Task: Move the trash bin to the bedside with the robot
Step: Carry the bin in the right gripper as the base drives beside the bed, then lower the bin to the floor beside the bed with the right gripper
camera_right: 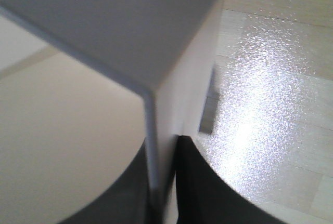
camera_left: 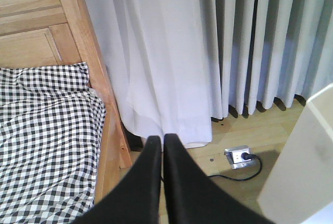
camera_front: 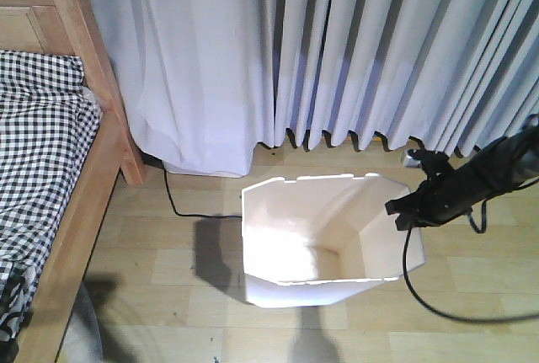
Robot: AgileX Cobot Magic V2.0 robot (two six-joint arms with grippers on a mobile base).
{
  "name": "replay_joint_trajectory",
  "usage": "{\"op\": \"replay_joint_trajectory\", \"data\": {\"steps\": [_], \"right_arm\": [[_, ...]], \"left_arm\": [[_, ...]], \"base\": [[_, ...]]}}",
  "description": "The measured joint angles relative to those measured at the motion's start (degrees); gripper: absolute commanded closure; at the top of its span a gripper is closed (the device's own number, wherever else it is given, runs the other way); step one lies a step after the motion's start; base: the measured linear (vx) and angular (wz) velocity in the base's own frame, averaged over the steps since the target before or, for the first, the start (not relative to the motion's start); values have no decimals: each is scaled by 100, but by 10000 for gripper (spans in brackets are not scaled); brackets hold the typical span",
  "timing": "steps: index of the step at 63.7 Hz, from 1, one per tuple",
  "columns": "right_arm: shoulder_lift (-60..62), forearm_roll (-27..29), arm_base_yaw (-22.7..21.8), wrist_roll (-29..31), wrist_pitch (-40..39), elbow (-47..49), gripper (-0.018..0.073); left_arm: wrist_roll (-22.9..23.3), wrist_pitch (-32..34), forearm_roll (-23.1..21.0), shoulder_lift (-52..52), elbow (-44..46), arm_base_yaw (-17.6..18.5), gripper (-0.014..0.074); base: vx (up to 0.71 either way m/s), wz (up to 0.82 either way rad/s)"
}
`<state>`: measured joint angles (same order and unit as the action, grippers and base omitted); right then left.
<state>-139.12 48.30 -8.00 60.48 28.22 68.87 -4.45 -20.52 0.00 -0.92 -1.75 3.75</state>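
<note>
The white trash bin (camera_front: 324, 241) is held up above the wooden floor in front of the curtain, right of the bed. My right gripper (camera_front: 402, 210) is shut on the bin's right rim; in the right wrist view the thin wall (camera_right: 156, 130) runs between the two black fingers (camera_right: 208, 187). The bedside, a light-brown wooden bed frame (camera_front: 80, 203) with checkered bedding (camera_front: 38, 144), is at the left. My left gripper (camera_left: 162, 140) is shut and empty, held above the floor by the bed frame (camera_left: 106, 125). The bin's side (camera_left: 302, 167) shows at the left wrist view's right edge.
A white curtain (camera_front: 337, 51) hangs along the back. A floor socket (camera_left: 238, 157) with a black cable plugged in lies behind the bin. A black cable (camera_front: 181, 207) runs on the floor left of the bin. A cable (camera_front: 421, 291) trails from the right arm.
</note>
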Motion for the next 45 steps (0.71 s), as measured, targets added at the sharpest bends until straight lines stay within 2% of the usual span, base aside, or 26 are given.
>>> {"op": "replay_joint_trajectory", "data": {"steps": [17,45], "right_arm": [[-1072,62,-226,-18,2,705,559],[-2242,340,-233,-65,-52,1728,559]], "left_arm": [[0,0,0,0,0,0,603],[0,0,0,0,0,0,603]], "base": [[0,0],[0,0]]}}
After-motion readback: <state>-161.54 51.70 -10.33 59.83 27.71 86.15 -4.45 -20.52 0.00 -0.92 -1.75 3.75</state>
